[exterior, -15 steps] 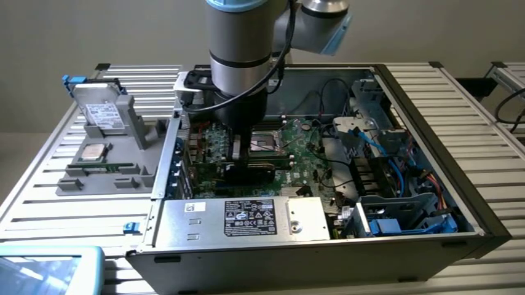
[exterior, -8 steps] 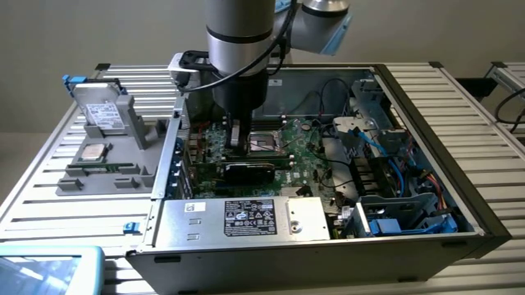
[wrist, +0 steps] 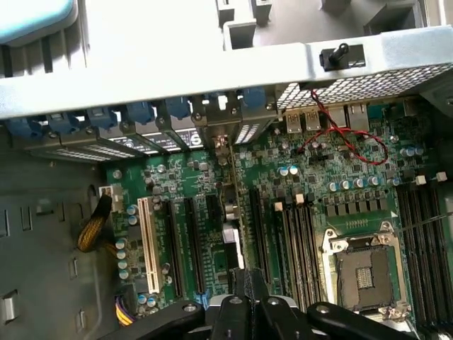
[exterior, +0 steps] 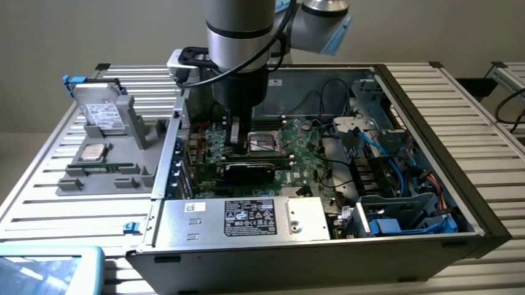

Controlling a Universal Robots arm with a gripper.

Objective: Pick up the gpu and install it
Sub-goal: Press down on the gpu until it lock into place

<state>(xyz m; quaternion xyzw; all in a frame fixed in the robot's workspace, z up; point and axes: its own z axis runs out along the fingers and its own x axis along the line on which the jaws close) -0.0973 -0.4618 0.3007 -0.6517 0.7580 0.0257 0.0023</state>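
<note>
The gpu [exterior: 248, 171] stands on edge inside the open computer case [exterior: 426, 123], its black cover facing the front, low over the green motherboard [exterior: 308, 153]. My gripper [exterior: 240, 147] reaches straight down from the arm and is shut on nothing. In the wrist view the gpu [wrist: 236, 212] appears edge-on as a thin strip. It runs from the rear bracket openings to my gripper [wrist: 249, 294], lined up along the black expansion slots [wrist: 190, 241]. Whether the card is fully seated in a slot I cannot tell.
A grey fixture [exterior: 107, 178] at the exterior view's left holds a silver drive [exterior: 102, 115], a processor [exterior: 94, 151] and a memory stick [exterior: 102, 165]. The power supply [exterior: 246, 218] sits in front, the empty processor socket [wrist: 362, 269] beside the card, and blue cables [exterior: 402, 184] at the right.
</note>
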